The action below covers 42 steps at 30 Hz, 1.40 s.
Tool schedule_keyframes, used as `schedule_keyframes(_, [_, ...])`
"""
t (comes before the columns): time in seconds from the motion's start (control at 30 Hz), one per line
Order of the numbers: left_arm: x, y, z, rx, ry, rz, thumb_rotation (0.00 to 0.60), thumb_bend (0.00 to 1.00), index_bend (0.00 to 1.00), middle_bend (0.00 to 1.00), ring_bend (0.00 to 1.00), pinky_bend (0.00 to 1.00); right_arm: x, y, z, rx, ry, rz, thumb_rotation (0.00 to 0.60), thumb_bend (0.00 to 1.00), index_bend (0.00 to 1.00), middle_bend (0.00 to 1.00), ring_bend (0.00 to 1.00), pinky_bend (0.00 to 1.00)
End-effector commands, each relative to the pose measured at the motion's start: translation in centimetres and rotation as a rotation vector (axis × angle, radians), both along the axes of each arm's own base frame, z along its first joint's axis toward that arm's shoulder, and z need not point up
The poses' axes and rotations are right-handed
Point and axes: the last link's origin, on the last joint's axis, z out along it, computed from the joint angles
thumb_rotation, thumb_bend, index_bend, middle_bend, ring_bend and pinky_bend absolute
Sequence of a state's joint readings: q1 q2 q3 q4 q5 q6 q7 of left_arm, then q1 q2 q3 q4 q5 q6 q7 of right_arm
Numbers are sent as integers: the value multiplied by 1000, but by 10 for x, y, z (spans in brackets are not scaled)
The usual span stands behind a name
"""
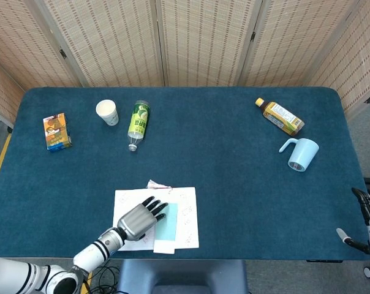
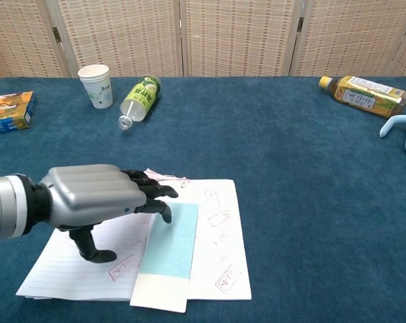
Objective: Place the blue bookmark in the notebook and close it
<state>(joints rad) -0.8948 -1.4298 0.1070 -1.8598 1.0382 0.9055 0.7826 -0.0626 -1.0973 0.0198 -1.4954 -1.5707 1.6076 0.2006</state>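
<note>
The notebook lies open near the table's front edge, white pages up, with small stamps on the right page. The light blue bookmark lies along the middle fold, its white lower end poking past the near page edge. A pink tassel shows at the notebook's top. My left hand hovers palm down over the left page, fingertips at the bookmark's upper left corner, thumb on the page. My right hand shows at the far right edge, off the table, fingers apart and holding nothing.
Far left at the back are a snack box, a paper cup and a green bottle on its side. Back right lie a tea bottle and a light blue mug.
</note>
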Motion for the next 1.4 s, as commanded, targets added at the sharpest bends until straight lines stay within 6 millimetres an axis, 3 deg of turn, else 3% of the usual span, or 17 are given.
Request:
schedule_keyframes(0.03, [3,-4,6,-3,-25,-4,600,321,207,0,0,85,0,0,0,-1,-1,1,600,113,37,128,40,120])
schedule_keyframes(0.33, [12,-28,4,-58,-77,-68,600,321,143,0,0,85,-2,2,0,-1,-4,-4,600,113,37,128,40,120])
schedule_keyframes(0.77, [35,-49,-25,-120,-124,-173,600,321,86,0,0,85,-2,4,2,-5,0,-9,600,113,37,128,40,120])
schedule_keyframes(1.4, [36,-50,-51,-103,-78,-186,600,322,86,0,0,85,-3,6,3,-8,2,-18,600,113,36,128,40,120])
